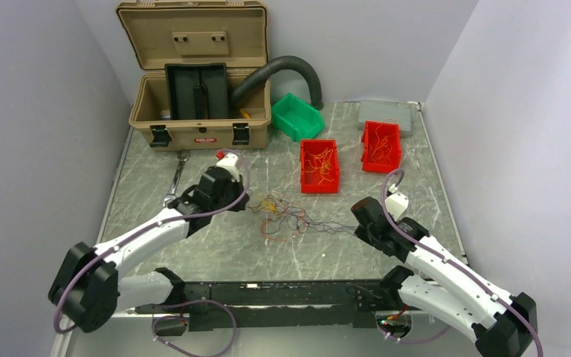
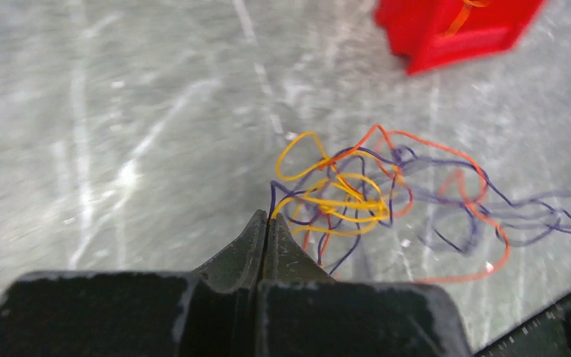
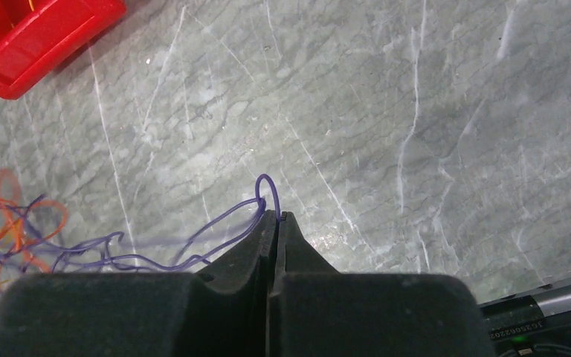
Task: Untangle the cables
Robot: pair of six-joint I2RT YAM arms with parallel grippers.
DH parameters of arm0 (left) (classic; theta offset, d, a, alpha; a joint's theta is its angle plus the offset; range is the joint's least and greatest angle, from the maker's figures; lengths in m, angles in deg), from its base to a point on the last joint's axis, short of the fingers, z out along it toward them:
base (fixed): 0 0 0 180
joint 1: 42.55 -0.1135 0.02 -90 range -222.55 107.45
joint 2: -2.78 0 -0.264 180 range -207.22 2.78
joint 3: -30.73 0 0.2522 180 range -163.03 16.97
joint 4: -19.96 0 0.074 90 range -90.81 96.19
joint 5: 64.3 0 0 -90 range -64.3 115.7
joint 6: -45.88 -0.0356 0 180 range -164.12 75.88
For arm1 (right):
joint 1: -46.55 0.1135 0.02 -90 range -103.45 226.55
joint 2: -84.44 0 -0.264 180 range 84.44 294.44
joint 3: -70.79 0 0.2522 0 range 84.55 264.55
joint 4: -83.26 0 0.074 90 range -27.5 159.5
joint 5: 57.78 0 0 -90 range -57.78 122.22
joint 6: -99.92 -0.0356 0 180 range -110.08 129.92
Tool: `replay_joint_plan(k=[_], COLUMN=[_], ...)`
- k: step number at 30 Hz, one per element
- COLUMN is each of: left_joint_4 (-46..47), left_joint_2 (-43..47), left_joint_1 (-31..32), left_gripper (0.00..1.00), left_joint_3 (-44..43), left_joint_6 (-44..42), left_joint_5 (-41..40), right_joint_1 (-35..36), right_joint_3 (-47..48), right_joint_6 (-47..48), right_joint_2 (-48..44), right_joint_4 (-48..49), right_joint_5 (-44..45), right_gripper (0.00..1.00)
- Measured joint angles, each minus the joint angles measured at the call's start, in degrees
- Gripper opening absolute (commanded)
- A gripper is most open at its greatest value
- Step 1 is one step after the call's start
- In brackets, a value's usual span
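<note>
A tangle of hair-thin cables [image 1: 286, 216] in yellow, orange and dark blue lies on the marble table between my two grippers. My left gripper [image 1: 244, 198] is at the tangle's left end, shut on a dark blue and a yellow cable where they meet its tips [image 2: 269, 217]; the tangle [image 2: 357, 195] spreads just beyond. My right gripper [image 1: 357, 229] is at the right end, shut on a dark blue cable [image 3: 193, 245] that loops over its tips [image 3: 275, 216] and runs left toward the tangle.
Two red bins [image 1: 319, 165] [image 1: 381, 146] holding thin wires stand behind the tangle, with a green bin [image 1: 297, 116] and an open tan case [image 1: 199, 97] further back. A fat black hose [image 1: 290, 71] arches from the case. A wrench [image 1: 177, 175] lies at the left.
</note>
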Motion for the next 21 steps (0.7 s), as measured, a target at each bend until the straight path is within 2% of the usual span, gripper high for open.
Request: replay_joint_plan(k=[3,7,11,16,21], left_joint_4=[-2.1,-4.8,-5.5,-4.7,-2.5], left_joint_2=[4.3,9.8,12.9,13.0,11.5], left_joint_1=[-3.1,-4.0,-4.3,-4.4,-4.5], left_gripper=[0.00,0.00,0.00,0.00,0.00], left_joint_3=[2.2,4.6,6.4,8.7,9.4], left_joint_6=[0.7,2.4,3.3,2.6,0.2], left_joint_5=[-3.8,-8.9,-12.2,-12.4,-10.3], right_joint_1=[-0.1,-0.2,-0.4,-0.6,-0.6], right_joint_3=[-0.4,-1.2,-2.5,-4.0,-4.1], right_joint_6=[-0.3,0.2,2.5,11.1,17.9], right_joint_2=[0.8,2.3,2.8,4.5,7.2], right_joint_4=[0.9,3.4,7.6,16.4,22.0], right_joint_5=[-0.4,-1.2,-3.7,-13.1,-19.1], right_gripper=[0.05,0.13,0.34,0.65,0.71])
